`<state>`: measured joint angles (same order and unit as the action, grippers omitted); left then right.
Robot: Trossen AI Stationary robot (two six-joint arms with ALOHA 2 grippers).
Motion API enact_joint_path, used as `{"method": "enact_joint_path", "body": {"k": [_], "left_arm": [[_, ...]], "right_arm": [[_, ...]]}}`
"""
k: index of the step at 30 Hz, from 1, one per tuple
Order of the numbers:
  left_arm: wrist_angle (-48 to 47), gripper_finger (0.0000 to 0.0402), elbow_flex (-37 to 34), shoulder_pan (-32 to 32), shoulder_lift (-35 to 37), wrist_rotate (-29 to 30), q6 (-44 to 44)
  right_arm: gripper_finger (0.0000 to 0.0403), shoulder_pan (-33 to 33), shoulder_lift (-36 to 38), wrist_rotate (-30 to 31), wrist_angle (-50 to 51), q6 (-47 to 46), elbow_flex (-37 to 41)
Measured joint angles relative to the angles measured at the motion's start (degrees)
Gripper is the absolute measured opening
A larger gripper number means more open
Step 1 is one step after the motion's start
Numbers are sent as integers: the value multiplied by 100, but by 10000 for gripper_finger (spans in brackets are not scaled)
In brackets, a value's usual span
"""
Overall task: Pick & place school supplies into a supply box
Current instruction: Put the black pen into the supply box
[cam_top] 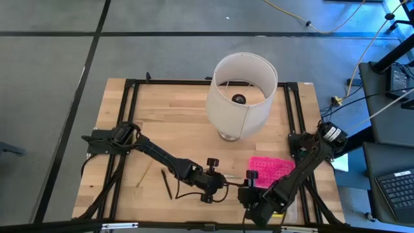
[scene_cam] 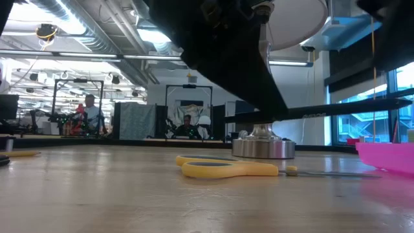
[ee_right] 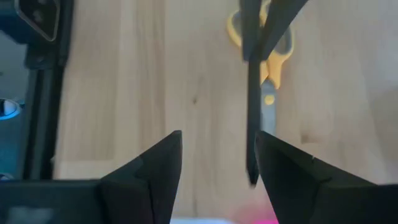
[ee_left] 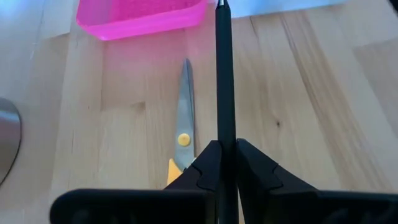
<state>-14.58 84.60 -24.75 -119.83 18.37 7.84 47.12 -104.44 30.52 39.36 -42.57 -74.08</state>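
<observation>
My left gripper [ee_left: 227,144] is shut on a thin black pen [ee_left: 224,74], whose free end points toward the pink supply box [ee_left: 140,15]. The small yellow-handled scissors [ee_left: 185,134] lie flat on the table under the pen, and the low view shows their handles [scene_cam: 226,169]. My right gripper [ee_right: 217,134] is open by the box's near-left corner [cam_top: 255,176]. It faces the left gripper, and the pen's tip [ee_right: 251,174] reaches in between its fingers. Another black pen [cam_top: 166,183] and a pencil [cam_top: 145,175] lie further left. My left gripper pinches the black pen between its two fingers at a point on the shaft [ee_left: 225,134] well back from the tip. The pen runs along the fingers and sticks out straight ahead, lifted clear above the scissors. What lies behind the fingers is hidden.
A big white lampshade [cam_top: 240,97] on a round metal base [scene_cam: 263,147] stands at the table's middle far side, just behind the work area. Black frame rails [cam_top: 132,116] run along the table's edges. People sit in the room beyond the table.
</observation>
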Motion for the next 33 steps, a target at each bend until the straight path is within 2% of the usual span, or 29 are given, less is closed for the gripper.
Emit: {"method": "enact_joint_path", "body": {"k": [5,13,23,33], "left_arm": [[170,22,2,-25,4,7,61],[366,22,2,-86,9,-9,102],[620,22,6,-147,9,-46,66],[626,25,6,-153,9,-57,67]], "right_arm": [[206,-245,0,-48,-110,454,0],[199,-507,-2,-632,-69,561,0],[119,-561,-4,-1071,-67,551,0],[47,-565,-4,-1086,-60,326,0]]}}
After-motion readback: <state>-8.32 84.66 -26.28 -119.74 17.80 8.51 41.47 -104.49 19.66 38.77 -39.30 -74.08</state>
